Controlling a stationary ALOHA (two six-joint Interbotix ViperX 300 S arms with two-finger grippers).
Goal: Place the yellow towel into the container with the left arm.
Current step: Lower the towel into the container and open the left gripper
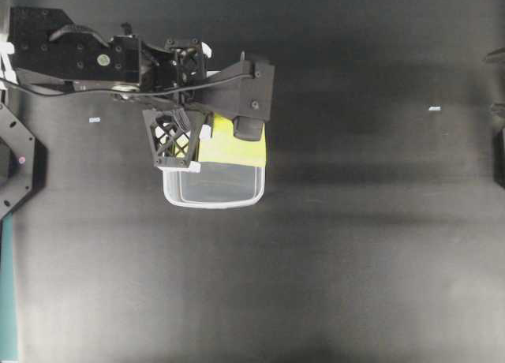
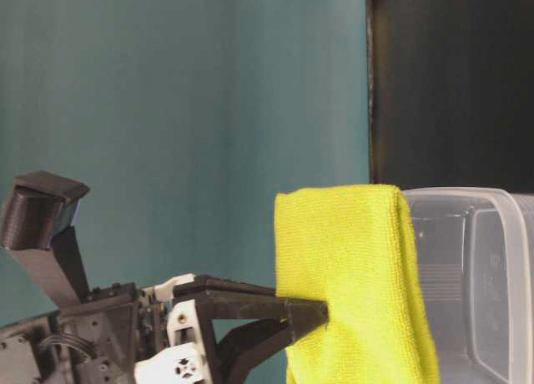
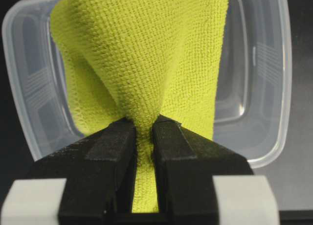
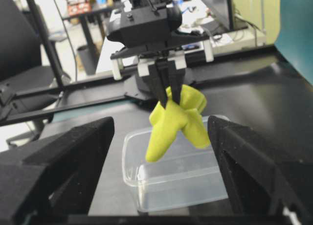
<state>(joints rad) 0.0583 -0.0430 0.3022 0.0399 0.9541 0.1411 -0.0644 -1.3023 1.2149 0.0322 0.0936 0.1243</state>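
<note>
Yellow-green microfibre towel (image 3: pixel 146 68) hangs bunched from your left claw (image 3: pixel 143 137), whose black fingers pinch it shut above the clear rectangular plastic tub (image 4: pixel 171 181) on the black table (image 1: pixel 355 245). You hold it over one end of the tub, not the middle, so on release a fold could drape across the thick rim and spill outside. Your right claw (image 4: pixel 161 156) stands wide open, well clear, holding nothing.
</note>
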